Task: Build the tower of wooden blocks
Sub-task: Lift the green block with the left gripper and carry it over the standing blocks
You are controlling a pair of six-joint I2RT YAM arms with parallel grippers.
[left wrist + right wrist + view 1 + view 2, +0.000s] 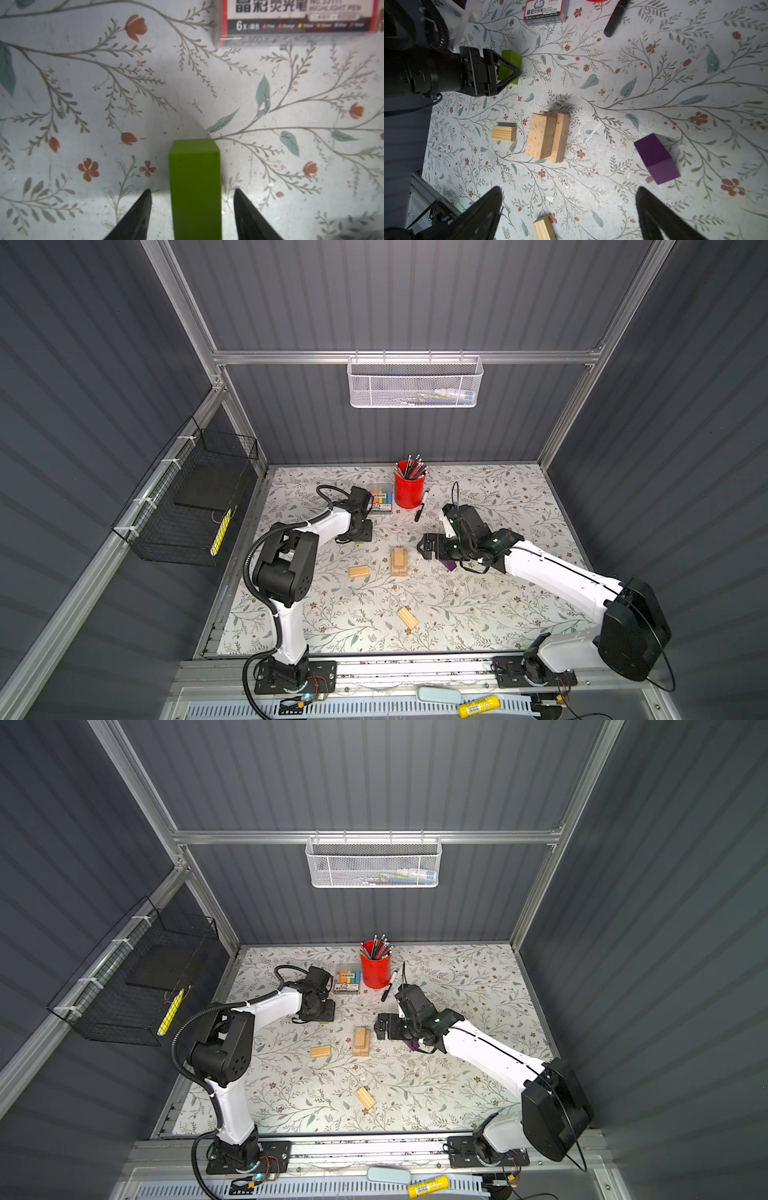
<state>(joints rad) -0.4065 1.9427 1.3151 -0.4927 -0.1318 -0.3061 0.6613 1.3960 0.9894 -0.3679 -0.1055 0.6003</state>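
Green block [194, 187] between parted L fingers [139, 216], untouched; R fingers [483, 212] wide, empty; box [297, 18]: "HIGHLIGHT PEN".

Floral table [498, 614]: pale blocks [399, 562], green blk [195, 187], purple blk [656, 158], marker box [381, 502], cup [409, 491], pen [420, 508].

Around the central stack [399, 562] you have one lime-green block [510, 57] at ten o'clock, one purple block [656, 158] at three, one loose pale block [358, 571] at nine and a second pale block [407, 617] at six. The stack shows at least three pale pieces. You also have one red cup [409, 494], one marker box [381, 502] and one black pen [420, 510].
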